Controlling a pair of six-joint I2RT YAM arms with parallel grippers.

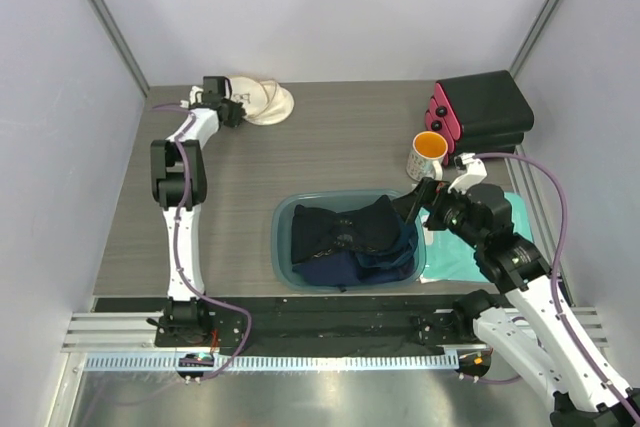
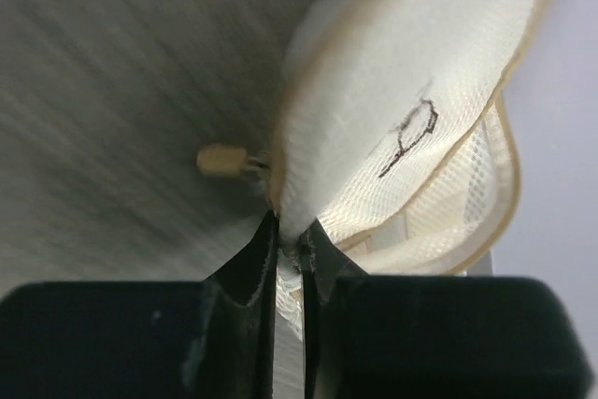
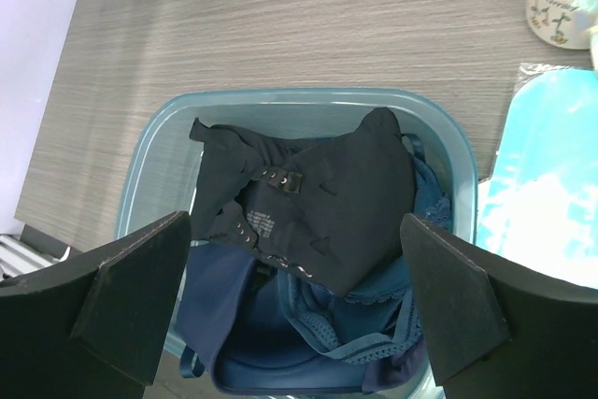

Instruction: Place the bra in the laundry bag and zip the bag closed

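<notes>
Top view: we locate the laundry bag [image 1: 265, 102] at the far left of the desk [image 1: 330, 147], with the left arm [image 1: 185, 172] reaching to it. The bra [image 1: 352, 227] lies on navy clothes [image 1: 340, 269] in the teal tub [image 1: 281, 235].

Left wrist view: we see the left fingers [image 2: 248, 273] pinching the bag's tan-trimmed rim, near its zipper pull [image 2: 221, 159].

Right wrist view: the right fingers [image 3: 140, 296] stand spread wide above the bra.

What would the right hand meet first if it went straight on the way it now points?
Most likely the small black fabric bra, lying on the navy-blue clothes in the teal plastic tub. The open right hand points at it; depth is unclear.
</notes>
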